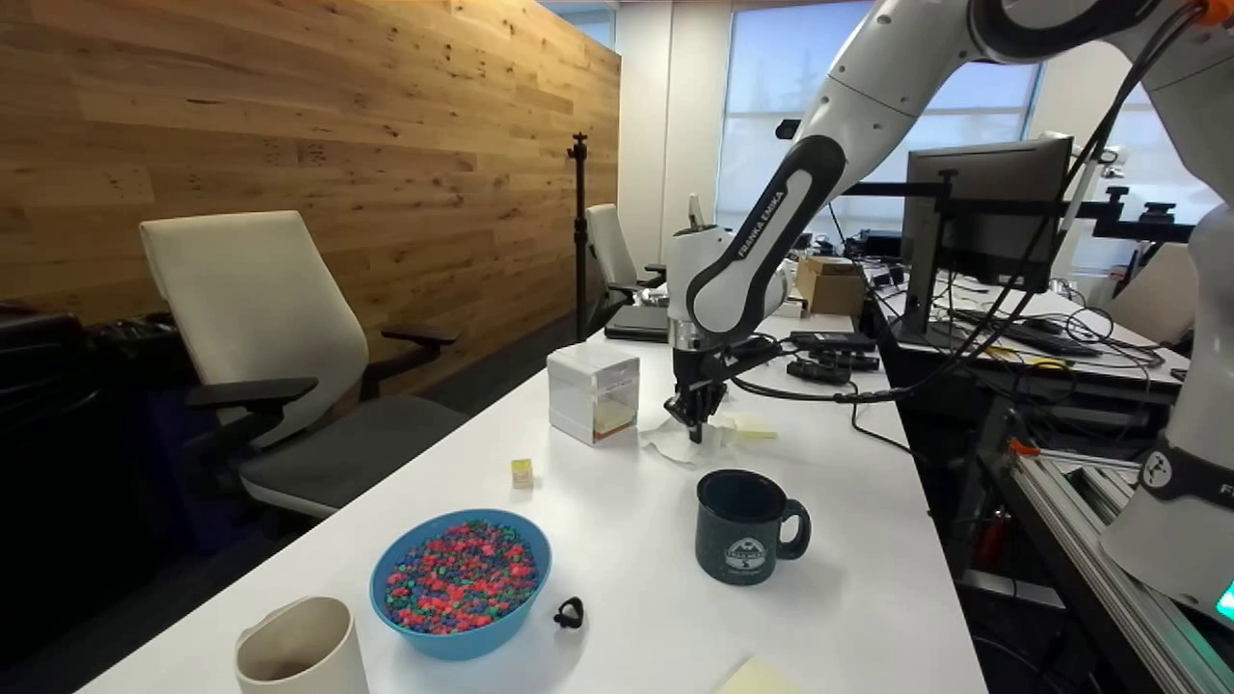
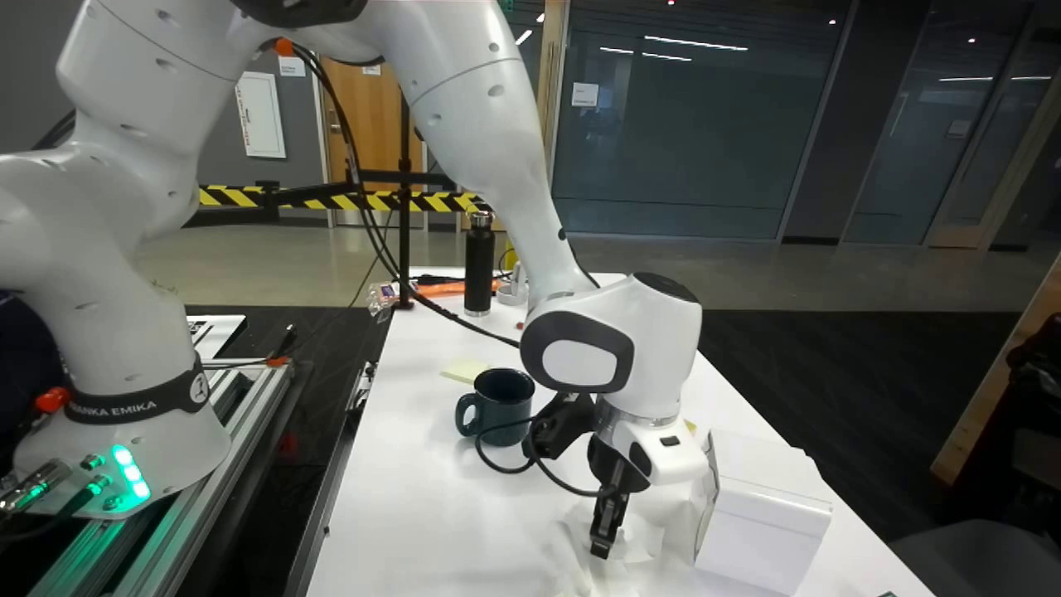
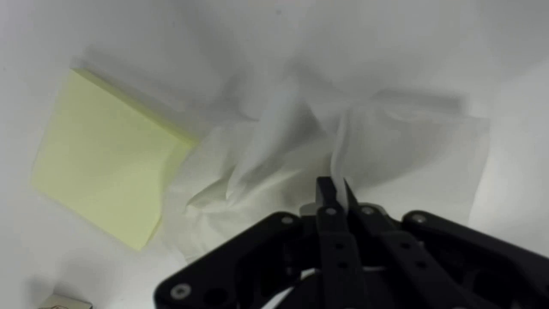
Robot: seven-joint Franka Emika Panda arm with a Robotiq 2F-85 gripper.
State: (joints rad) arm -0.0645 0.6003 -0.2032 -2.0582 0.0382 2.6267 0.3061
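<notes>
A robot arm (image 1: pixel 872 101) is arching over a white table (image 1: pixel 617 540), its gripper (image 3: pixel 339 193) pointing down and pinching a fold of crumpled white tissue (image 3: pixel 296 182) lying beside yellow sticky notes (image 3: pixel 107 159).

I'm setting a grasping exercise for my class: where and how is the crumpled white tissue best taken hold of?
Likely by a raised fold, from above: the tissue lies low on the tabletop, but that fold stands up, and the end effector is shut on it. The white box and yellow sticky notes flank the tissue, crowding sideways approaches.
</notes>
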